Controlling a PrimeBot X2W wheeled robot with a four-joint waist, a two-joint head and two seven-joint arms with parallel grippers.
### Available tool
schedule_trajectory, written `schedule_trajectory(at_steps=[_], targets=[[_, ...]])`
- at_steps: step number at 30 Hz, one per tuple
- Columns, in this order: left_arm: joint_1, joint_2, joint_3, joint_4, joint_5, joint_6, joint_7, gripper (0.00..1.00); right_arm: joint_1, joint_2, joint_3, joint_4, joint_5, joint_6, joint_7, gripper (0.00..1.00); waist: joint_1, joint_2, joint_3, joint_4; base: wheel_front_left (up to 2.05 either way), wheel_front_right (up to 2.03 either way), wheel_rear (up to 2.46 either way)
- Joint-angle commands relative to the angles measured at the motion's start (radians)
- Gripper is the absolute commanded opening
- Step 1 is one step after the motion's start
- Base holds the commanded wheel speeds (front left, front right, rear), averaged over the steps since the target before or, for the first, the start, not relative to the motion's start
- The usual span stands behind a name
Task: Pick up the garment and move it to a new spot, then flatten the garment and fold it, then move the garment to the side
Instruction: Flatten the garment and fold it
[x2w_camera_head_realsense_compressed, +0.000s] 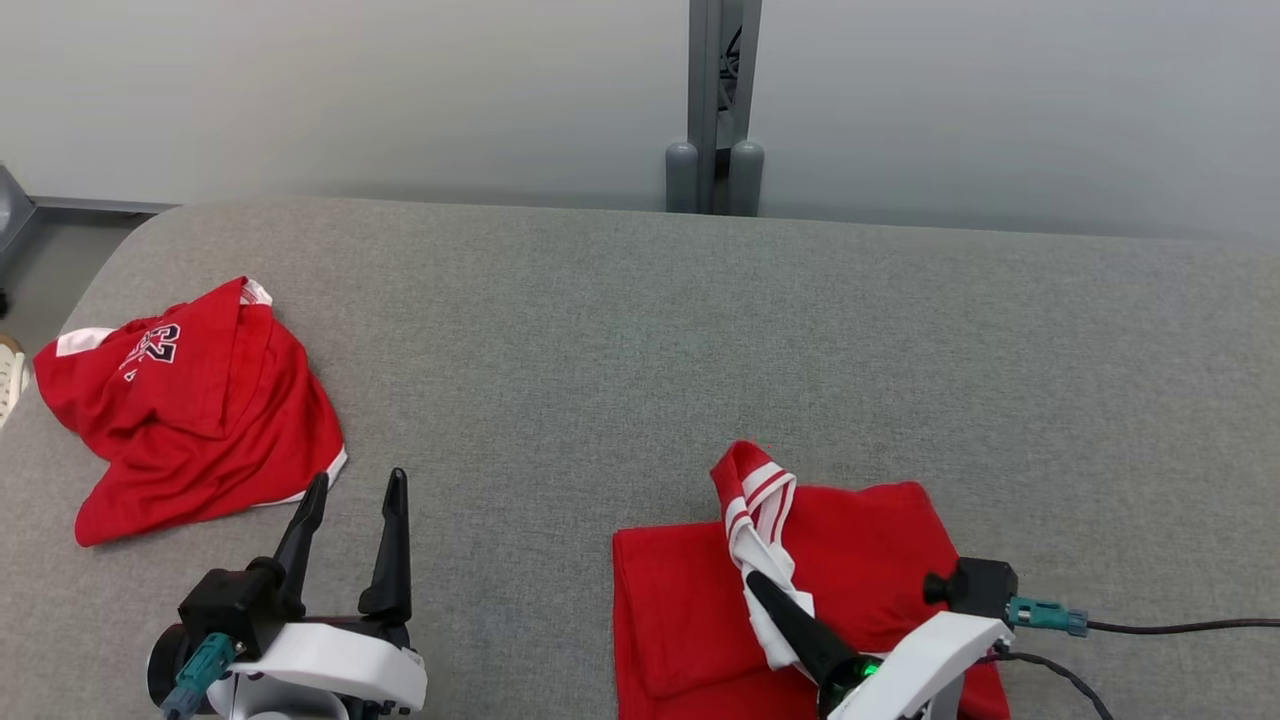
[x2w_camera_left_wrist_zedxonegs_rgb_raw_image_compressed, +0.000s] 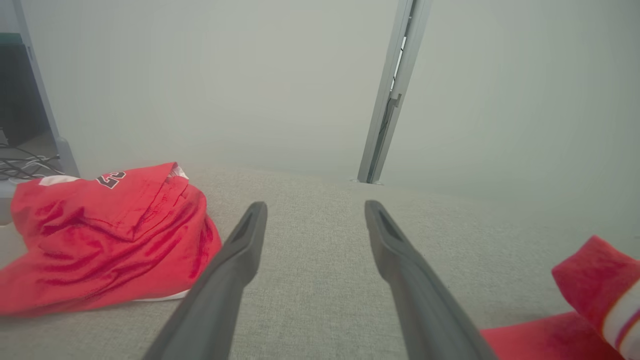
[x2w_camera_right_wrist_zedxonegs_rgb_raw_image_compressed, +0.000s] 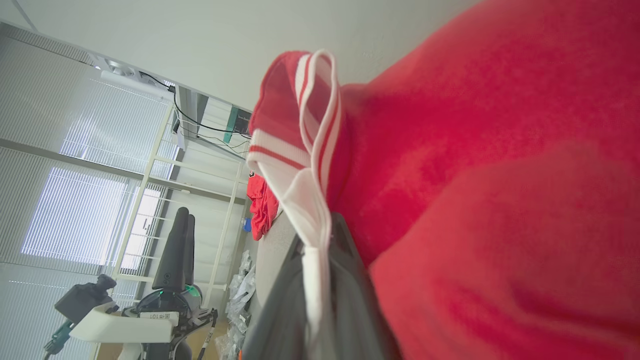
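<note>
Soft, even, bright light lies on the grey table top (x2w_camera_head_realsense_compressed: 640, 330) in the head view, which is sharp throughout; the crumpled jersey (x2w_camera_head_realsense_compressed: 190, 410) casts only a thin, pale shadow along its near hem; the left wrist view is hazy and low in contrast, its wall washed to a milky grey, and the left gripper (x2w_camera_left_wrist_zedxonegs_rgb_raw_image_compressed: 315, 212) has its fingers (x2w_camera_left_wrist_zedxonegs_rgb_raw_image_compressed: 225, 280) going soft toward the bottom edge; in the right wrist view daylight glares through the window blinds (x2w_camera_right_wrist_zedxonegs_rgb_raw_image_compressed: 75, 210), nearly white in patches; the red garment (x2w_camera_right_wrist_zedxonegs_rgb_raw_image_compressed: 500, 200) sits too near the lens and blurs, its colour oversaturated.
</note>
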Motion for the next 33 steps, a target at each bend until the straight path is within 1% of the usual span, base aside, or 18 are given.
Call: schedule_trajectory(at_steps=[1, 8, 12, 16, 17, 18, 19, 25, 29, 33], targets=[[-0.012, 0.004, 0.004, 0.002, -0.010, 0.003, -0.003, 1.00, -0.009, 0.004, 0.004, 0.003, -0.005, 0.001, 0.004, 0.00, 0.0000, 0.0000, 0.005, 0.006, 0.00, 0.00, 0.00], [-0.022, 0.003, -0.004, 0.008, -0.014, 0.005, -0.003, 1.00, -0.030, 0.034, 0.041, 0.027, 0.020, 0.002, 0.010, 0.00, 0.0000, 0.0000, 0.025, 0.033, 0.00, 0.00, 0.00], [-0.027, 0.003, -0.009, 0.008, -0.021, 0.010, -0.003, 1.00, -0.043, 0.035, 0.056, 0.045, 0.023, 0.002, -0.007, 0.00, 0.0000, 0.0000, 0.037, 0.042, 0.00, 0.00, 0.00], [-0.025, 0.004, -0.016, 0.011, -0.024, 0.012, -0.003, 1.00, -0.054, 0.036, 0.069, 0.096, 0.029, 0.002, -0.003, 0.00, 0.0000, 0.0000, 0.046, 0.049, 0.00, 0.00, 0.00], [-0.027, 0.003, -0.018, 0.011, -0.025, 0.012, -0.003, 1.00, -0.059, 0.036, 0.071, 0.108, 0.031, 0.002, -0.005, 0.30, 0.0000, 0.0000, 0.048, 0.050, 0.00, 0.00, 0.00], [-0.030, 0.004, -0.020, 0.012, -0.025, 0.013, -0.003, 1.00, -0.065, 0.036, 0.078, 0.116, 0.036, 0.002, -0.003, 0.75, 0.0000, 0.0000, 0.050, 0.051, 0.00, 0.00, 0.00], [-0.032, 0.003, -0.022, 0.012, -0.027, 0.012, -0.003, 1.00, -0.070, 0.037, 0.087, 0.118, 0.046, 0.002, 0.000, 1.00, 0.0000, 0.0000, 0.052, 0.052, 0.00, 0.00, 0.00], [-0.034, 0.003, -0.021, 0.017, -0.028, 0.016, -0.003, 1.00, -0.086, 0.035, 0.125, 0.086, 0.108, 0.002, -0.003, 1.00, 0.0000, 0.0000, 0.053, 0.047, 0.00, 0.00, 0.00], [-0.034, 0.004, -0.019, 0.023, -0.026, 0.016, -0.003, 1.00, -0.095, 0.036, 0.127, 0.077, 0.109, 0.002, -0.014, 1.00, 0.0000, 0.0000, 0.047, 0.041, 0.00, 0.00, 0.00], [-0.026, 0.004, -0.013, 0.026, -0.023, 0.016, -0.003, 1.00, -0.099, 0.036, 0.109, 0.034, 0.110, 0.002, -0.018, 1.00, 0.0000, 0.0000, 0.032, 0.028, 0.00, 0.00, 0.00]])
